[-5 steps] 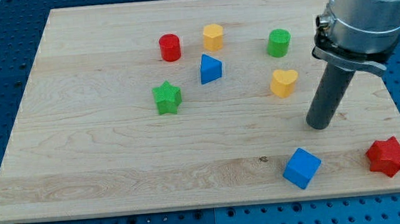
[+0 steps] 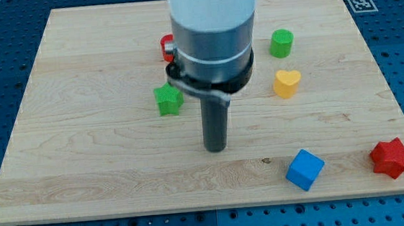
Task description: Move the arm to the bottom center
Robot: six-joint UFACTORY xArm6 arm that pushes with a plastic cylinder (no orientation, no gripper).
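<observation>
While sitting near mid-board, my tip (image 2: 216, 149) is resting on bare wood, right of the green star (image 2: 168, 100) and well left of the blue cube (image 2: 305, 169). No gripper is fitted, only rod. Bottom-centre edge is lying just below; short run remaining.

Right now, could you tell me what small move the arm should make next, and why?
Probably slide my tip a little further toward the view's bottom: it already sits near the centre, above the board's bottom edge, with the blue cube off to the view's right.
</observation>
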